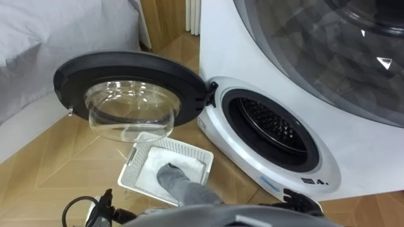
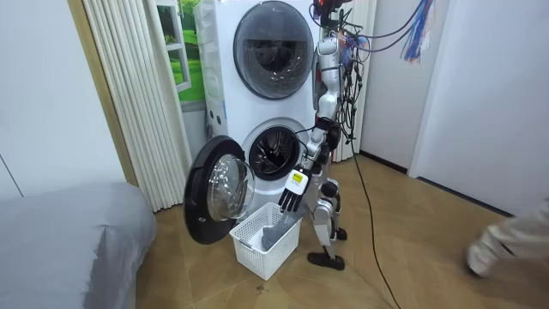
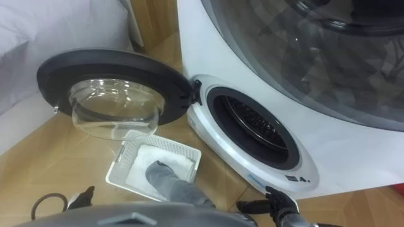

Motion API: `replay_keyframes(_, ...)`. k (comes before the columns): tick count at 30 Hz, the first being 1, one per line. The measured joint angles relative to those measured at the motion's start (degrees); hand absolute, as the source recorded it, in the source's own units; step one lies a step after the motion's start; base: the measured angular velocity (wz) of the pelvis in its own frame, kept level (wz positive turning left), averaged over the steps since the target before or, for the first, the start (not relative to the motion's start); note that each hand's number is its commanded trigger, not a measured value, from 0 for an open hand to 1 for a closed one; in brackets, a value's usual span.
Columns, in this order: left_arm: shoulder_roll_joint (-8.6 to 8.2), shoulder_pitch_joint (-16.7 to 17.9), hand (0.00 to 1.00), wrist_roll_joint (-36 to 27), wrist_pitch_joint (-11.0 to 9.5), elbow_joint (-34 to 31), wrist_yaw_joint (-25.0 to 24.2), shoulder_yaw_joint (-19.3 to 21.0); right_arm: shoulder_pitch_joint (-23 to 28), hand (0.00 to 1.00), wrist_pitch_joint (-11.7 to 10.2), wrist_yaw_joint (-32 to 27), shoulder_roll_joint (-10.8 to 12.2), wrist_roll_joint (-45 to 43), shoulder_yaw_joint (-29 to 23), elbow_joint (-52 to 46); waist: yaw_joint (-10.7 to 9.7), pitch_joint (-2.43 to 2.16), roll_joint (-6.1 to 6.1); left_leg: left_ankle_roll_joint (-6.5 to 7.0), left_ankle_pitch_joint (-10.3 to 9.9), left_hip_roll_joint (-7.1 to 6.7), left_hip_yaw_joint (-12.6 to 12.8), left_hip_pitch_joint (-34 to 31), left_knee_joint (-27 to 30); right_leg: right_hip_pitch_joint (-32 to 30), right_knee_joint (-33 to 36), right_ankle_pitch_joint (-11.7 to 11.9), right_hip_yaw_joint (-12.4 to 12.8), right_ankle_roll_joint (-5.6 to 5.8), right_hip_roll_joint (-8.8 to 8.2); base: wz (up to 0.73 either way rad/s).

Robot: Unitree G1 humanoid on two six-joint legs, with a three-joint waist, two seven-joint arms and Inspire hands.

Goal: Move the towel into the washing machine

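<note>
The towel [image 1: 175, 181], a grey one, lies in the basket [image 1: 128, 165] on the floor, on top of what looks like white cloth [image 1: 184, 159]. Its long axis runs from the basket's middle toward 5 o'clock, and its near end hangs over the rim on the robot's side. The basket sits just under the open door [image 1: 129, 88], which stands at 11 o'clock from the towel. The drum mouth [image 1: 271, 123] of the washer [image 1: 353, 157] gapes at 2 o'clock from it, near but not touching the basket.

The left hand [image 1: 103, 205] shows at the bottom edge, at about 8 o'clock from the towel. Its fingers are open. The right hand [image 3: 281, 202] shows low at 4 o'clock, just before the washer's lower front. It is released, with loose fingers grasping nothing. Both hands are apart from the towel, so nothing is picked up yet.

In the room view the robot stands at the room view's right of the basket, close before the lower washer.

The left hand looks a little nearer the towel, while the right one is nearer the drum. The coming move turns on the draped end. It points back toward the robot, so a reach downward and forward toward 12 o'clock should meet it first. The lift would then swing toward 2 o'clock into the drum. The towel will likely sag and could snag the rim or drag the white cloth along.
</note>
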Motion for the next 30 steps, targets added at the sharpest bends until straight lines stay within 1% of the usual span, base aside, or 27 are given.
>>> replay_keyframes(9, 0.0, 0.1, 0.0, 0.0, 0.0, 0.0, 0.1, 0.0, -0.1, 0.0, 0.1, 0.6, -0.1, -0.1, 0.0, 0.1, 0.0, 0.25, 0.21, 0.03, -0.1, 0.11, 0.0, 0.0, 0.0, -0.3, 0.0, 0.0, 0.1, 0.0, 0.17, 0.0)
replay_keyframes(16, 0.04, 0.0, 0.0, 0.6, 0.0, -0.1, 0.2, 0.0, -0.2, 0.0, 0.2, 0.7, -0.1, -0.2, 0.0, 0.0, 0.0, 0.21, 0.35, 0.03, -0.1, 0.1, 0.0, -0.5, 0.0, -0.4, 0.0, 0.0, 0.0, 0.0, 0.16, 0.0)
replay_keyframes(20, 0.04, -0.6, 0.0, 0.7, -0.1, -0.3, 0.2, -0.1, -1.1, 0.0, 0.1, 0.7, -0.1, -0.3, 0.0, 0.1, -0.6, 0.13, 0.32, 0.04, -0.1, 0.13, 0.0, -2.8, 0.6, -2.6, 0.9, 0.0, -0.3, 0.0, 0.06, 0.01)
replay_keyframes(21, 0.24, -0.7, 0.0, 0.6, -0.1, -0.3, 0.3, -1.0, -1.6, 0.0, 0.1, 0.7, -0.1, -0.4, 0.1, 0.1, -1.3, 0.02, 0.23, 0.05, 0.0, 0.06, -0.1, -3.6, 1.0, -3.2, 1.0, 0.0, -0.4, -0.01, -0.06, 0.04)
replay_keyframes(24, 0.87, -1.5, 0.0, 0.6, -0.2, -0.4, 0.3, -3.3, -2.1, 0.0, 0.1, 0.7, 0.0, -0.5, 0.8, 0.1, -1.7, 0.09, 0.35, 0.06, 0.0, 0.02, -0.1, -4.6, 1.3, -4.3, 1.1, 0.0, -0.4, -0.01, -0.11, 0.0)
replay_keyframes(25, 1.09, -2.2, 0.0, 0.7, -0.4, -0.4, 0.3, -4.2, -2.4, 0.0, 0.1, 0.7, 0.0, -0.3, 1.6, 0.2, -1.8, 0.2, 0.33, 0.07, 0.0, 0.02, -0.1, -4.9, 1.3, -4.4, 1.0, 0.0, -0.4, -0.01, -0.11, 0.0)
replay_keyframes(27, 1.17, -3.6, 0.0, 0.6, -0.6, -0.2, 1.2, -5.6, -3.1, 0.0, 0.0, 0.7, -0.1, -0.3, 2.5, 0.5, -1.9, 0.19, 0.33, 0.07, 0.0, 0.03, -0.1, -5.4, 1.4, -5.0, 1.1, 0.0, -0.3, -0.01, -0.09, 0.0)
replay_keyframes(29, 1.23, -5.8, 0.0, 0.7, -1.6, -0.1, 1.6, -7.2, -4.5, 0.0, 0.0, 0.7, -0.1, -0.6, 4.5, 1.0, -1.9, 0.28, 0.34, 0.06, 0.0, 0.05, -0.1, -6.5, 1.9, -6.3, 1.4, 0.1, -0.2, -0.12, -0.08, 0.0)
replay_keyframes(30, 1.14, -7.0, 0.0, 0.7, -2.1, -0.1, 1.6, -7.8, -5.4, 0.0, -0.1, 0.8, 0.0, -1.2, 4.7, 1.6, -1.9, 0.35, 0.41, 0.06, 0.0, 0.07, 0.0, -7.3, 2.1, -7.3, 1.9, 0.1, -0.2, -0.15, -0.1, 0.0)
